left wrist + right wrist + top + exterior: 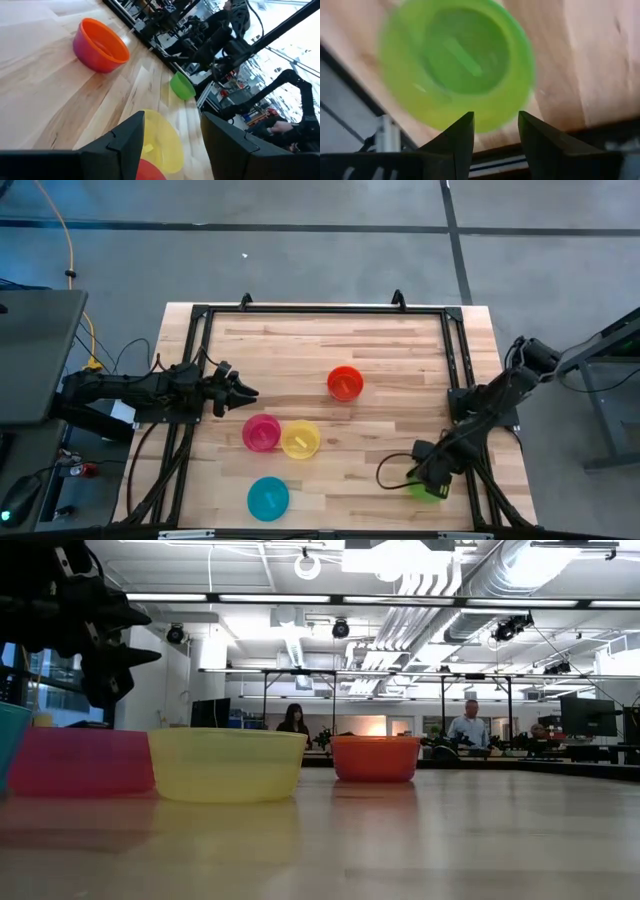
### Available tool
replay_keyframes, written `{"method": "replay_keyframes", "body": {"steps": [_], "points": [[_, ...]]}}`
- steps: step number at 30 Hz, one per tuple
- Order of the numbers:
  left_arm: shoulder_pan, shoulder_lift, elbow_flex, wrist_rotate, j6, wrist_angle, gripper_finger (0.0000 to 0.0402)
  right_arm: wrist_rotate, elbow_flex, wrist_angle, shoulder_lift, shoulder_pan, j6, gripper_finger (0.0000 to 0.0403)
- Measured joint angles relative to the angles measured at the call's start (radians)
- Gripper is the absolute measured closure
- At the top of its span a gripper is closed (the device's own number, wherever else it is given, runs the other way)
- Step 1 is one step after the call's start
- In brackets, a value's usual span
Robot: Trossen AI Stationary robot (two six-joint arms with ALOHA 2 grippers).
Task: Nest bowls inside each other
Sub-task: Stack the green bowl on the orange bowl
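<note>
Five bowls stand upright on their bases on the wooden table: orange (pixel 345 383), pink (pixel 262 433) touching yellow (pixel 300 439), blue (pixel 268 498) near the near edge, and green (pixel 428 493) by the near right corner. No purple bowl shows. My right gripper (pixel 428 478) is open just above the green bowl (pixel 457 65), its fingertips over the rim. My left gripper (pixel 243 392) is open, raised left of the pink bowl and aimed nearly level across the table. In the low view the left gripper (pixel 120 645) hangs above the pink bowl (pixel 80 760). My right gripper (pixel 495 130) comes at the green bowl from above, pointing down, with its open fingers over the rim (pixel 492 122) on one side. Whether a finger touches the rim, I cannot tell. The bowl stands on the table.
A black metal frame (pixel 455 350) runs along the table's far, left and right sides. The green bowl stands close to the right rail. Bare wood lies between the yellow and green bowls (pixel 370 440). People stand in the room beyond the table (pixel 470 725).
</note>
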Motion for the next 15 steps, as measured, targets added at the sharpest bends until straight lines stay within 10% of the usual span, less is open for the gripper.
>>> {"method": "replay_keyframes", "body": {"steps": [15], "points": [[0.000,0.000,0.000,-0.003,-0.035,0.010,0.0218,0.148,-0.225,0.159,-0.296,0.060,0.392,0.0259]]}}
